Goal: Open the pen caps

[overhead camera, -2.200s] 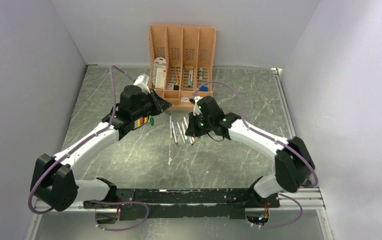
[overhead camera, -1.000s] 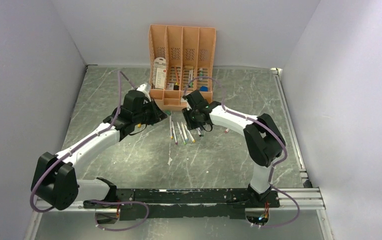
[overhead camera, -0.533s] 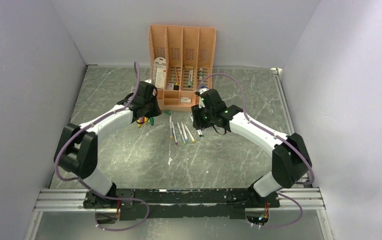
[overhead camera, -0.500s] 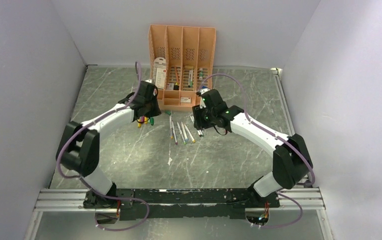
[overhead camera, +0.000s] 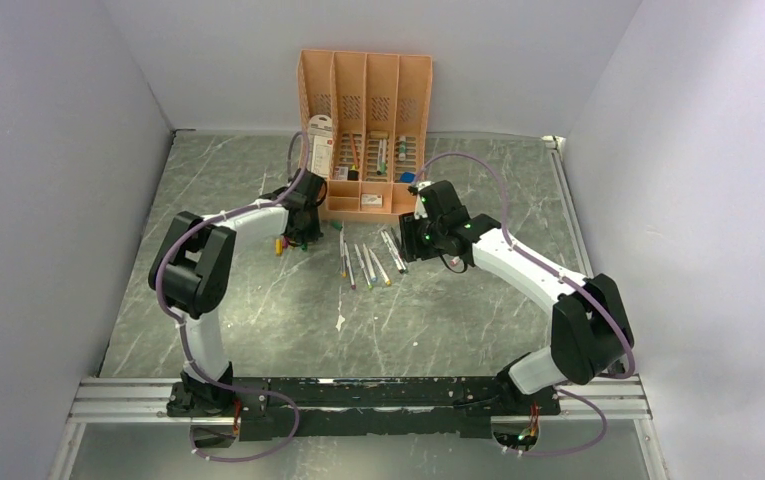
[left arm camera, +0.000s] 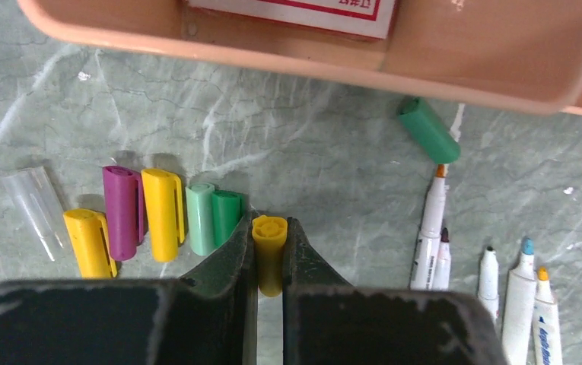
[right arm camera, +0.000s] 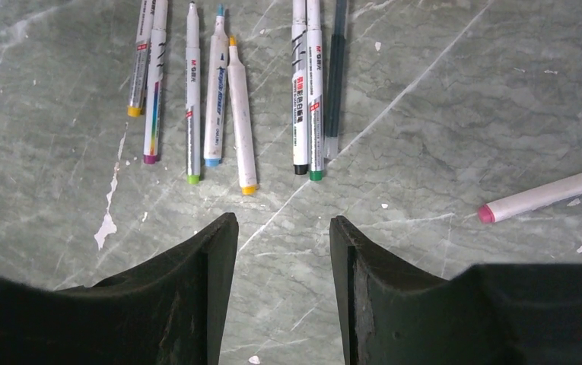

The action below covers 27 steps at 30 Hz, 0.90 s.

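Inside the left end effector [left arm camera: 270,232], clamped tight, sits a yellow cap [left arm camera: 269,247]; the right end effector [right arm camera: 282,223] gapes empty.

Grey-green marble-patterned bench [right arm camera: 440,114]: smooth, faint sheen. Short coloured plastic pen caps [left arm camera: 163,213]: smooth, satin. Thin pale-barrelled plastic pens [right arm camera: 240,114]: printed, scuffed. Peach-orange plastic organiser [left arm camera: 120,30]: smooth, slightly glossy. Black fingers [left arm camera: 227,266]: matt.

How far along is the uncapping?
Done: six loose caps lie in a row, a green cap apart; pens show bare tips. In hand: left gripper shut on a yellow cap; right gripper open, empty. Left: possibly the pink-ended pen, unclear.
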### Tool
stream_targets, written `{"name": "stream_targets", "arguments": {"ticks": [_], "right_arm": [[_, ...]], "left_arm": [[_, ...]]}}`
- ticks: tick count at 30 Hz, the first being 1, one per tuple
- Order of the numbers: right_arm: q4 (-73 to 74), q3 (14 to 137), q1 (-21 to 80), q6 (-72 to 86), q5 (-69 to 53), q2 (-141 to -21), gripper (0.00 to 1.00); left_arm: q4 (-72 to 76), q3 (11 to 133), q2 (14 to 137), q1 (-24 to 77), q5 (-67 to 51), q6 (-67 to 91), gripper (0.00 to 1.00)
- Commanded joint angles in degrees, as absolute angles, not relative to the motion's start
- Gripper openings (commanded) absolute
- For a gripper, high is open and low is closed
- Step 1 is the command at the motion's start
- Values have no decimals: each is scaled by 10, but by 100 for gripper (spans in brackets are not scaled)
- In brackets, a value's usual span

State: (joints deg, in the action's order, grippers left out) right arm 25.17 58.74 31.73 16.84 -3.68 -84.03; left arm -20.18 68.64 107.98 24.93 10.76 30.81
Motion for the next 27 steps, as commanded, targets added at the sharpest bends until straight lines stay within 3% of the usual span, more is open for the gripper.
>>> {"name": "stream_targets", "arguments": {"ticks": [1,18,27], "right_arm": [[250,582,311,163,-50,-820,48],[273,612,286,152,-47,-844,48],[277,628,248,167,-16,-856,50]], "left_arm": [[-214,709,1089,245,132,296,14],[-221,687,1055,245,150,296,42],[-223,676,975,251,89,304,45]]}}
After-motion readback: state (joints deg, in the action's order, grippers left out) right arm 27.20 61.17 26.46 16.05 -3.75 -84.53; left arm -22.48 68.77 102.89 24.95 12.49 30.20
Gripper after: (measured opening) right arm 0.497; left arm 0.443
